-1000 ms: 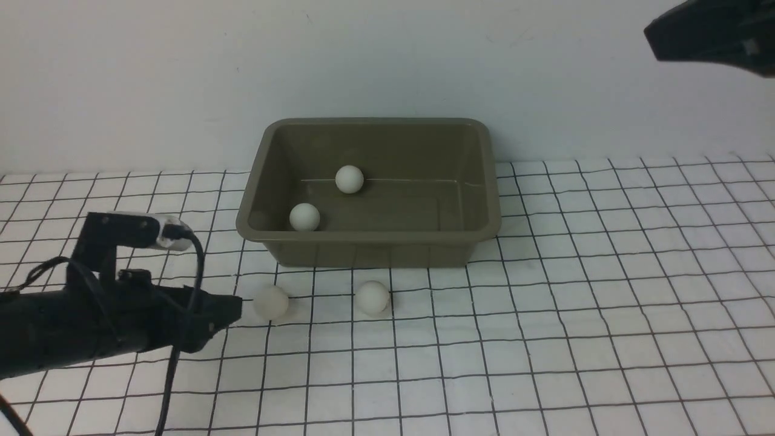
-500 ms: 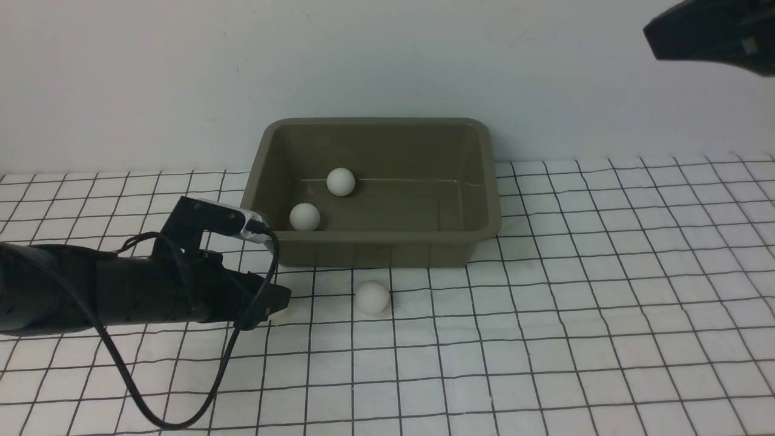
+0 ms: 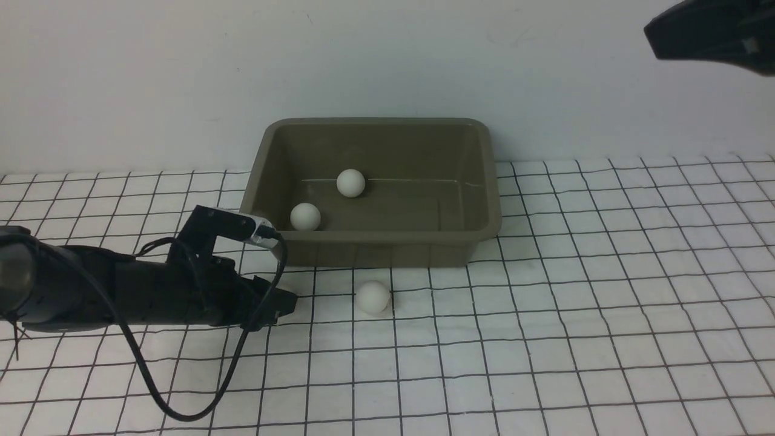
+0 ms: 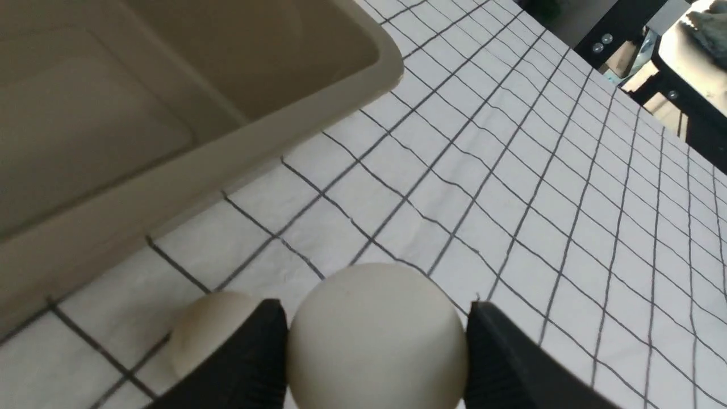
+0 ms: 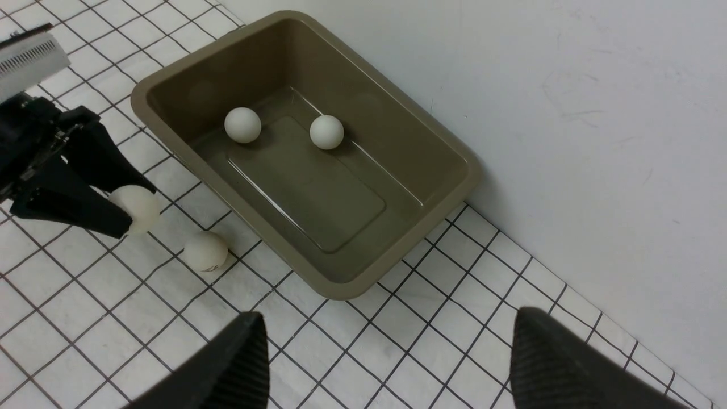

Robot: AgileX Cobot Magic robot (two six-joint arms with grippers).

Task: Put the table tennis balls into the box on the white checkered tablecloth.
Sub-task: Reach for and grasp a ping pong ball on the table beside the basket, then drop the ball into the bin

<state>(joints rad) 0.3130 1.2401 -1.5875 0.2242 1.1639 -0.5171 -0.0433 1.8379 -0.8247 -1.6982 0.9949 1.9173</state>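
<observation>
The olive box (image 3: 493, 200) stands on the white checkered tablecloth (image 3: 545, 315) by the back wall. Two table tennis balls (image 3: 350, 183) (image 3: 304, 216) lie inside it. In front of the box, my left gripper (image 3: 286, 303) is low over the cloth and shut on a third ball (image 4: 377, 335), which touches both fingers (image 4: 250, 363). The arm hides that ball in the front view; it shows in the right wrist view (image 5: 136, 207). A fourth ball (image 3: 372, 297) rests loose on the cloth just right of it. My right gripper (image 5: 389, 315) hangs open, high at the right.
The white wall rises right behind the box. The left arm's black cable (image 3: 175, 412) loops down onto the cloth near the front left. A dark frame and clutter (image 4: 670, 85) show beyond the cloth's far edge in the left wrist view.
My left gripper slid right to the near-left ball and closed on it. The rear ball in the box rolled a little left, then back. The right arm stayed put.
</observation>
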